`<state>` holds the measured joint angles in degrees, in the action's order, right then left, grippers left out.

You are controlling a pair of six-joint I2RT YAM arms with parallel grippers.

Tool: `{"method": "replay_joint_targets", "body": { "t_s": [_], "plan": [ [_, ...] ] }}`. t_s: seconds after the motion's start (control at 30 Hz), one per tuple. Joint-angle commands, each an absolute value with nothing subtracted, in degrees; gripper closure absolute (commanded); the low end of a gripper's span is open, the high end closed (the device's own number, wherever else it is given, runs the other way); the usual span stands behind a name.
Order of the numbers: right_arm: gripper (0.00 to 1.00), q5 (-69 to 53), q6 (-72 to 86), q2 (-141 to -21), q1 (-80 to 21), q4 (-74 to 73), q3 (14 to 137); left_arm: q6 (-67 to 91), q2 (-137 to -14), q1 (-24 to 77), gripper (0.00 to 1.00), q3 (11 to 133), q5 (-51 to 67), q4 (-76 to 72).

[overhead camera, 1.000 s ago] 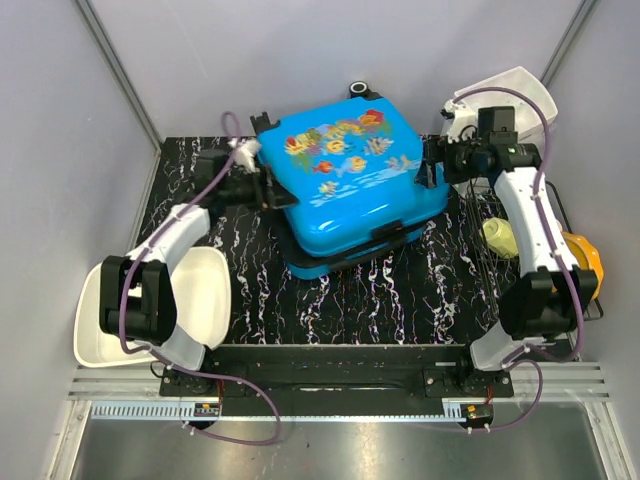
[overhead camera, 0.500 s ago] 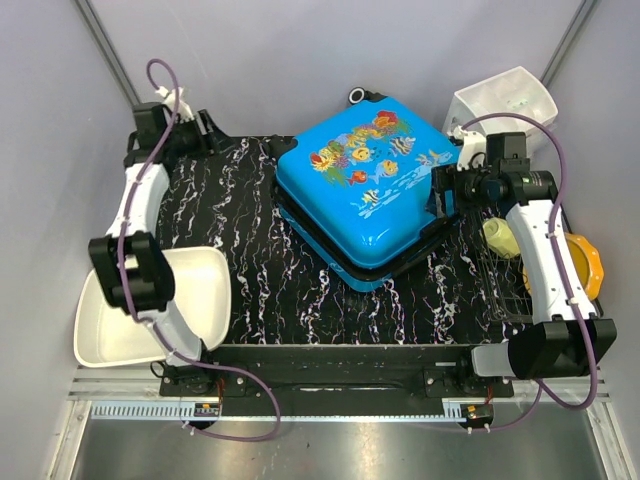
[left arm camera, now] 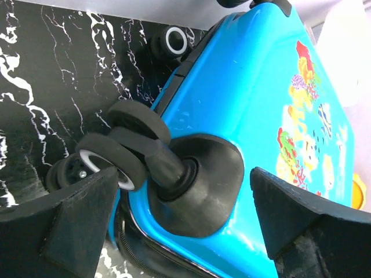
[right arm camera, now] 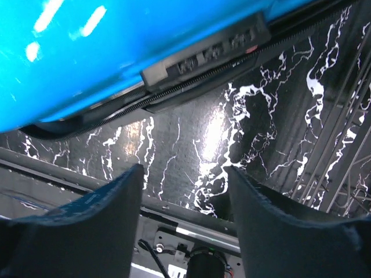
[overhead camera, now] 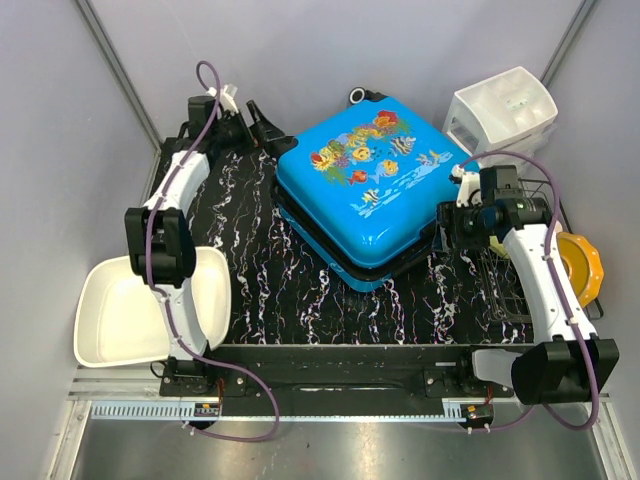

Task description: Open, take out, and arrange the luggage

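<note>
Blue fish-print luggage (overhead camera: 365,190) flat on tabletop (overhead camera: 260,265), left claw (overhead camera: 262,124) spread wide beside its wheel (left arm camera: 124,152), right claw (overhead camera: 446,226) parted, empty, at its right edge

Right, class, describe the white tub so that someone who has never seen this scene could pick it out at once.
Find the black marble-patterned table with the blue fish-print suitcase on it. At its near left corner sits the white tub. Unlike the boxy white drawer unit at the far right, it is low, wide and open-topped.
</note>
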<state>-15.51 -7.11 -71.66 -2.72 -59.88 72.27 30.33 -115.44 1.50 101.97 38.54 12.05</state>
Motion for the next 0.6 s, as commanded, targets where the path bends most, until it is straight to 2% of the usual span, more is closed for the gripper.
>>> {"method": "replay_joint_targets", "body": {
  "t_s": [0.0,0.13,0.47,0.57],
  "plan": [
    [0.30,-11.28,-3.18,-68.56,-2.90,-56.18,69.09,38.13,-119.70,3.69,0.01,107.40,34.98,9.23],
    [0.22,-9.93,-2.64,-66.89,-2.81,-53.09,65.58,46.74,-124.01,4.22,0.01,108.63,36.39,6.94],
    [0.21,-12.30,-2.46,-66.18,-2.81,-45.97,60.47,45.26,-126.04,5.63,0.02,110.22,35.94,7.04],
    [0.20,-15.11,-3.07,-66.36,-2.90,-42.29,58.98,47.19,-124.03,4.58,0.47,105.67,39.28,2.58]
  ]
}}
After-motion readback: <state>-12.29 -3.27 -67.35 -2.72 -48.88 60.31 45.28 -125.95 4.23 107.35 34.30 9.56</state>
